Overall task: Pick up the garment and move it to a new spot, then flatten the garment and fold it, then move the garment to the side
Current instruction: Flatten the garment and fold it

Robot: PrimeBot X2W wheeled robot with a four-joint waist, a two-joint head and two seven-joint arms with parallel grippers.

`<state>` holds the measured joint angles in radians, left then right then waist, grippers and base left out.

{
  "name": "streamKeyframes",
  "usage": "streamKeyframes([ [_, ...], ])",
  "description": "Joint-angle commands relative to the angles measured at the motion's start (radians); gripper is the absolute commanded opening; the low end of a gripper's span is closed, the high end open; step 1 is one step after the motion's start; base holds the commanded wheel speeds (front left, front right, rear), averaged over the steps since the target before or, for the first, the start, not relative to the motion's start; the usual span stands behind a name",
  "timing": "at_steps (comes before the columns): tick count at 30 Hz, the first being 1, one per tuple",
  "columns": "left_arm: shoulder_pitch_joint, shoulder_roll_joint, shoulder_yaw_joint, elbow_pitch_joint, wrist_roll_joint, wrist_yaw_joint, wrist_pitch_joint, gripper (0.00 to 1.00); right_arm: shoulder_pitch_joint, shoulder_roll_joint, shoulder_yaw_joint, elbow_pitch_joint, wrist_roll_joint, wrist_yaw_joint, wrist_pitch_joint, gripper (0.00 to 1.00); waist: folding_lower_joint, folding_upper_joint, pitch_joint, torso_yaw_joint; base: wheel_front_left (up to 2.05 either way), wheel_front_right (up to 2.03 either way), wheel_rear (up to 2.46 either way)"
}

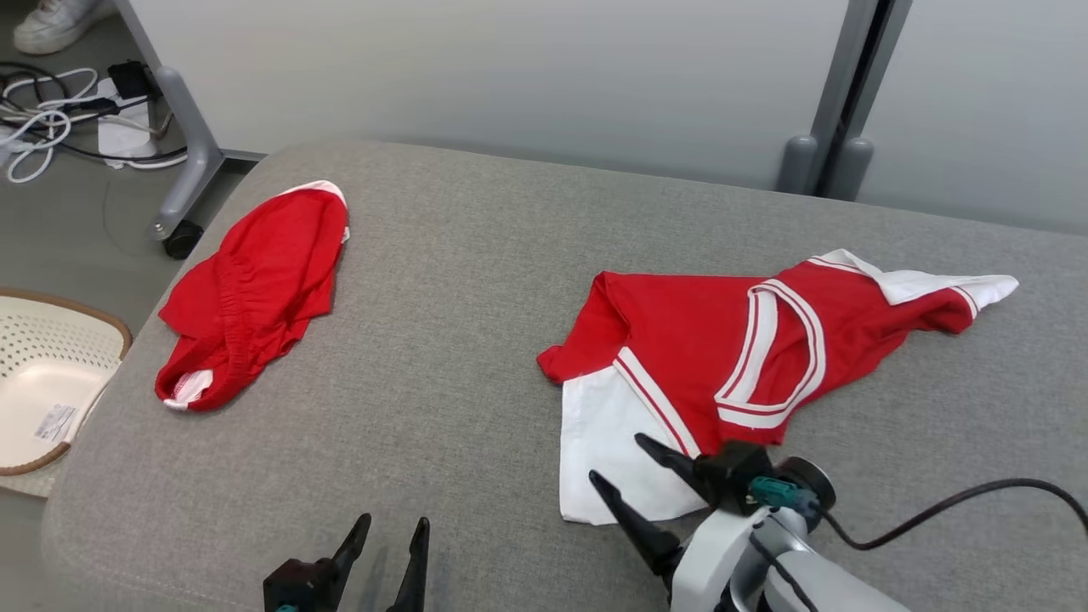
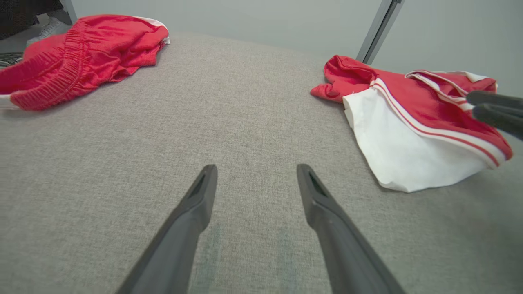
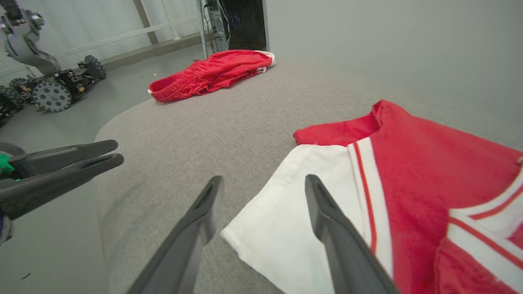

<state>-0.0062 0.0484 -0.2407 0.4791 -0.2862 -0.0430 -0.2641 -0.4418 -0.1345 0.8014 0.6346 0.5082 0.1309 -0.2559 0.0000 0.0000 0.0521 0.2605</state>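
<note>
The right claw [image 1: 615,456] stands released, its two dark fingers spread wide and gripping nothing. In the right wrist view [image 3: 263,179] one finger lies over the white panel of the garment [image 3: 408,183] and the other over bare grey cloth just off its near corner. Whether either tip touches the fabric cannot be told. The pale forearm behind it comes in from the lower right of the head view, angled up and to the left, with a black cable [image 1: 935,510] trailing off its wrist.

The garment [image 1: 697,340], a red jersey with white trim, lies rumpled and partly spread on the right half of the grey fabric tabletop [image 1: 476,280].

The left claw [image 1: 393,518] is also released and empty. Its fingers are parted above bare tabletop near the front edge, pointing away from the robot, well apart from the jersey.

Red shorts [image 1: 255,289] lie bunched at the far left of the tabletop. Beyond that edge, a pale perforated basket [image 1: 42,382] sits on the floor.
</note>
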Motion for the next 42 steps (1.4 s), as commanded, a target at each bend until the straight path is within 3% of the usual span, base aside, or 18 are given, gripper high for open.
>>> streamKeyframes([
  [1,-0.001,0.004,0.001,-0.002,-0.006,0.001,-0.001,1.00,-0.028,-0.019,0.053,0.005,0.021,0.000,0.006,1.00,0.0000,0.0000,0.007,0.020,0.00,0.00,0.00],
  [7,-0.016,0.004,-0.022,-0.006,-0.028,0.008,-0.001,1.00,-0.122,-0.046,0.327,0.073,0.102,0.000,0.038,1.00,0.0000,0.0000,0.040,0.082,0.00,0.00,0.00],
  [11,-0.024,0.003,-0.031,-0.010,-0.045,0.014,-0.001,1.00,-0.163,-0.049,0.400,0.157,0.131,0.000,0.052,1.00,0.0000,0.0000,0.059,0.105,0.00,0.00,0.00],
  [12,-0.025,0.004,-0.033,-0.011,-0.047,0.016,-0.001,1.00,-0.167,-0.048,0.410,0.177,0.139,0.000,0.053,0.80,0.0000,0.0000,0.063,0.110,0.00,0.00,0.00],
  [13,-0.026,0.004,-0.035,-0.012,-0.050,0.017,-0.001,1.00,-0.174,-0.047,0.420,0.195,0.142,0.000,0.052,0.49,0.0000,0.0000,0.067,0.113,0.00,0.00,0.00],
  [14,-0.026,0.004,-0.035,-0.012,-0.050,0.017,-0.001,1.00,-0.174,-0.047,0.420,0.195,0.142,0.000,0.052,0.49,0.0000,0.0000,0.067,0.113,0.00,0.00,0.00],
  [15,-0.027,0.004,-0.036,-0.013,-0.050,0.019,-0.001,1.00,-0.179,-0.046,0.428,0.212,0.144,0.000,0.052,0.37,0.0000,0.0000,0.071,0.116,0.00,0.00,0.00],
  [16,-0.028,0.004,-0.038,-0.016,-0.057,0.020,-0.001,1.00,-0.178,-0.043,0.443,0.236,0.156,0.000,0.049,0.07,0.0000,0.0000,0.078,0.117,0.00,0.00,0.00],
  [17,-0.027,0.004,-0.037,-0.018,-0.059,0.023,-0.001,1.00,-0.181,-0.044,0.449,0.245,0.157,0.000,0.045,0.00,0.0000,0.0000,0.081,0.115,0.00,0.00,0.00],
  [21,-0.033,0.004,-0.029,-0.019,-0.060,0.025,-0.001,1.00,-0.213,-0.056,0.440,0.267,0.169,-0.001,0.008,0.00,0.0000,0.0000,0.087,0.093,0.00,0.00,0.00],
  [26,-0.031,0.004,-0.014,-0.020,-0.051,0.025,-0.001,1.00,-0.258,-0.079,0.309,0.221,0.146,0.000,-0.011,0.00,0.0000,0.0000,0.075,0.039,0.00,0.00,0.00],
  [35,-0.043,0.004,0.018,-0.020,-0.026,0.011,-0.001,1.00,-0.198,-0.229,-0.160,-0.074,-0.108,0.000,-0.010,0.00,0.0000,0.0000,0.032,-0.122,0.00,0.00,0.00],
  [38,-0.045,0.004,0.015,-0.019,-0.027,0.011,-0.001,1.00,-0.187,-0.251,-0.255,-0.153,-0.175,0.000,-0.010,0.00,0.0000,0.0000,0.022,-0.161,0.00,0.00,0.00],
  [42,-0.042,0.005,0.013,-0.010,-0.024,0.009,-0.001,1.00,-0.190,-0.278,-0.308,-0.245,-0.249,0.000,-0.010,0.00,0.0000,0.0000,0.015,-0.203,0.00,0.00,0.00],
])
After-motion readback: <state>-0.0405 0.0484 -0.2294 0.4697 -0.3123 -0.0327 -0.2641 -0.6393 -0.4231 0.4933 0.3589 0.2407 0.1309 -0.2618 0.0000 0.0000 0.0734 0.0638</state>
